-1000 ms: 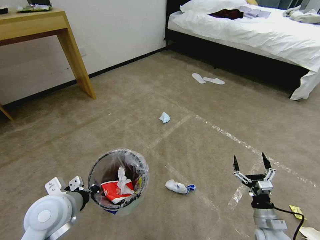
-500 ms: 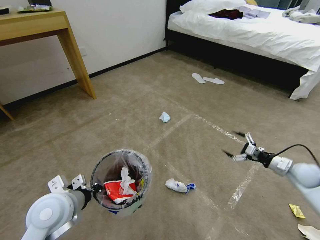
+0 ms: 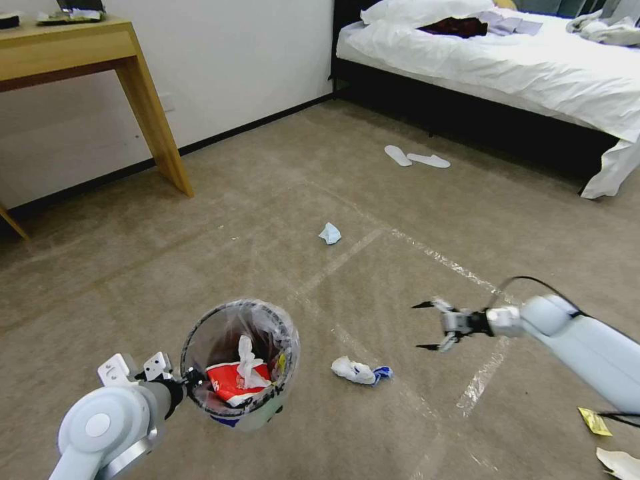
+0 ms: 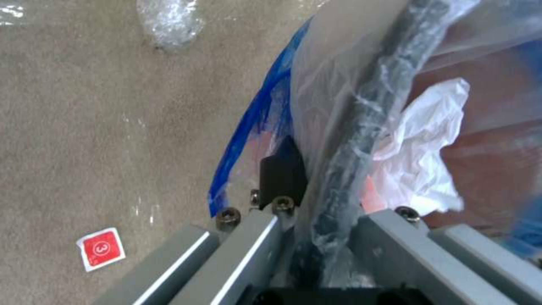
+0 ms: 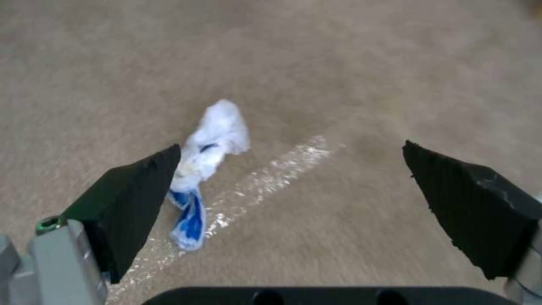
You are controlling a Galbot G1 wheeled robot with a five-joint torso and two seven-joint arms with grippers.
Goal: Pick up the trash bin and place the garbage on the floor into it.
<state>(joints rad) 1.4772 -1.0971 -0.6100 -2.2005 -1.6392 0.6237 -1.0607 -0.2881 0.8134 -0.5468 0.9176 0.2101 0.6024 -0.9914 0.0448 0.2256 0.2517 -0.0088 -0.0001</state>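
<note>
Small red square sticker with white border (image 4: 101, 249) on beige-brown carpet floor (image 4: 84, 127): circled white "3" (sole legible mark; print on red-and-white wrapper unreadable).

Left gripper (image 3: 190, 381) clamped; right gripper (image 3: 424, 326) spread wide.

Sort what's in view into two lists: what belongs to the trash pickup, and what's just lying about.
Part of the job:
- trash bin, gripped at its rim by the left gripper
- white-and-blue wad on the floor, with the open right gripper near it
- pale blue tissue
- yellow wrapper
- white scrap

Just lying about:
- slippers
- bed
- wooden desk
</note>
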